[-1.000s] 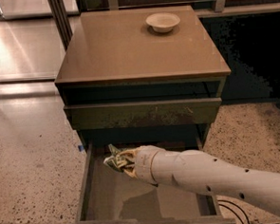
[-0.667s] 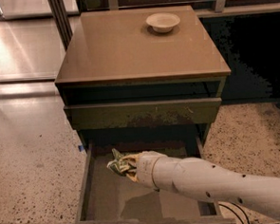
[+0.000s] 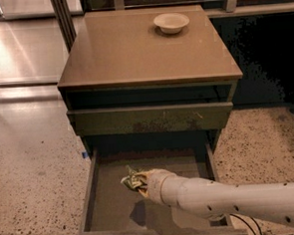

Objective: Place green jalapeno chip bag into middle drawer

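Observation:
The middle drawer is pulled out, a wide shallow tray with a grey-brown floor. My white arm reaches in from the lower right. The gripper is over the drawer floor, left of centre, shut on the green jalapeno chip bag. The bag is crumpled, and its dark-green foil with pale print sticks out to the left of the gripper. It hangs just above the floor and casts a shadow below. The fingers are mostly hidden behind the bag and the wrist.
A round white bowl sits at the back of the cabinet top. The closed olive drawer panel with scuff marks is above the open drawer. Speckled floor lies on both sides, with a dark glass wall behind.
The gripper with the bag has moved down and a little toward the front of the drawer, closer to its floor.

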You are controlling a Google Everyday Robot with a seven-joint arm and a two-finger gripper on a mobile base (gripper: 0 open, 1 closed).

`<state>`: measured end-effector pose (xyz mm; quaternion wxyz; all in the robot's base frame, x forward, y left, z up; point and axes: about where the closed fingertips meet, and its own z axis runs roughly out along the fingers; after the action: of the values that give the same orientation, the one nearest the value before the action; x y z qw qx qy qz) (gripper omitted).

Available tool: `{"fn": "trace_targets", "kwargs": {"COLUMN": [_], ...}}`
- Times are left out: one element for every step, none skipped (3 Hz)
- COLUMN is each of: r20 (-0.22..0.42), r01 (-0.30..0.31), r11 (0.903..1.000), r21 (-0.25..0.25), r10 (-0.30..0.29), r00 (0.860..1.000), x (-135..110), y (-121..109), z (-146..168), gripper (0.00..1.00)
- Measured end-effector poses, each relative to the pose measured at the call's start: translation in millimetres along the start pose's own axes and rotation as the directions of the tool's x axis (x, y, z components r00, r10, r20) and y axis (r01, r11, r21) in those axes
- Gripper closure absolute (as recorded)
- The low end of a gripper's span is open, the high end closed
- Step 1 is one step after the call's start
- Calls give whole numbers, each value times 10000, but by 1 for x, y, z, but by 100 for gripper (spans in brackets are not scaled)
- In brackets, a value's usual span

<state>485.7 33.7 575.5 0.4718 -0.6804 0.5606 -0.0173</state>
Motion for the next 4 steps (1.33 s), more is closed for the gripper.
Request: {"fn": "trace_targets", "kwargs": {"r20": [-173, -104, -79, -30], "r01": [72, -206, -615, -1226], "r11": [10000, 9998, 9979, 9923], "r21": [-68, -67, -190, -150], "r10": [-73, 205, 614, 1225], "r00": [9998, 9997, 9981, 9925], "x": [26, 47, 64, 76], "y": [8, 18, 35, 50], "z": [25, 44, 58, 66], "gripper": [100, 100, 100, 100]}}
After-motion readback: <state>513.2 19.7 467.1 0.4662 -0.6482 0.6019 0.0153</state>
